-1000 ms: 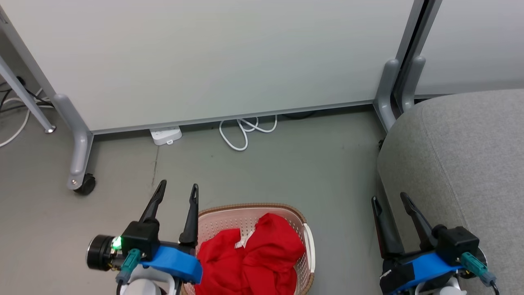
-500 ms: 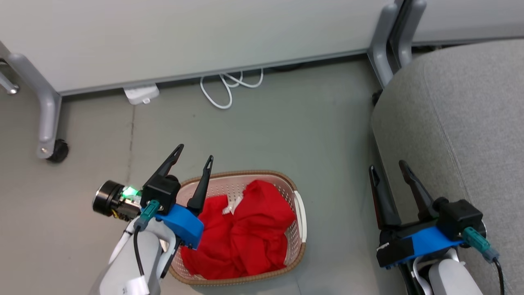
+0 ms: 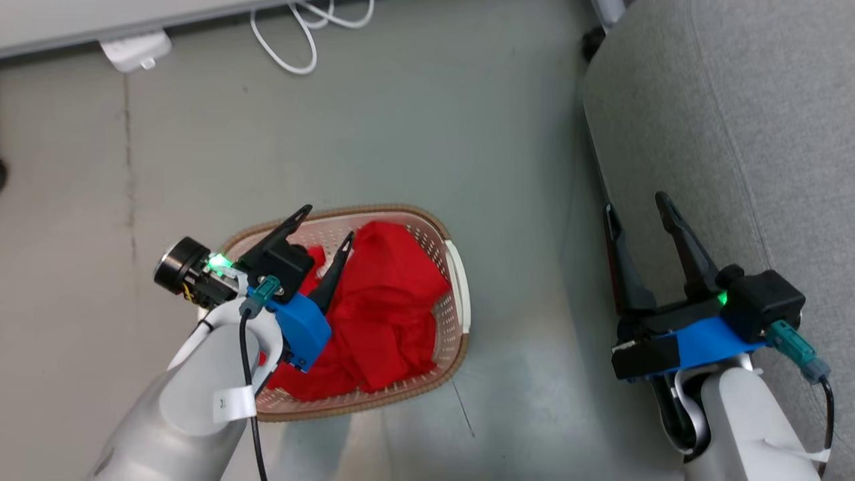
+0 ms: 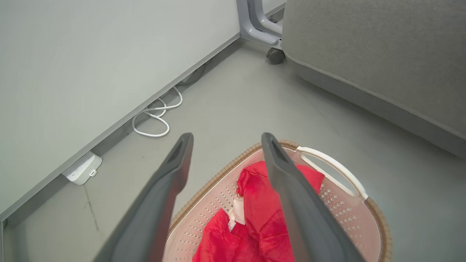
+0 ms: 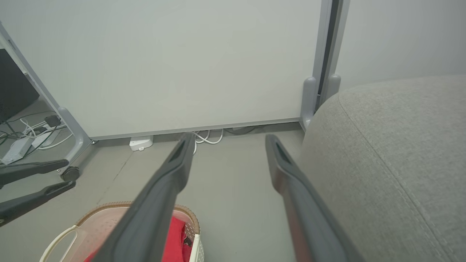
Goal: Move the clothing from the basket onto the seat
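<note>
The cream basket (image 3: 454,287) with a brown rim stands on the floor, and crumpled red clothing (image 3: 381,300) fills it. My left gripper (image 3: 328,224) hangs open over the basket's far left part, above the clothing, nothing between its fingers. The left wrist view looks down on the clothing (image 4: 262,211) in the basket (image 4: 338,203) between the open left gripper (image 4: 225,136). My right gripper (image 3: 634,204) stands open at the near edge of the grey seat (image 3: 748,100), empty. In the right wrist view the right gripper (image 5: 227,138) points at the floor beside the seat (image 5: 393,145), with the basket (image 5: 109,214) at lower left.
A white partition panel (image 5: 164,62) on grey wheeled feet stands behind the basket. A white power strip (image 3: 133,50) and a looped white cable (image 3: 294,40) lie on the grey floor at its foot. Bare floor separates basket and seat.
The head camera has tilted down, so the whole picture slid upward. My left gripper has moved from beside the basket's left rim to over the clothing. The right gripper has moved too, a little lower, staying by the seat.
</note>
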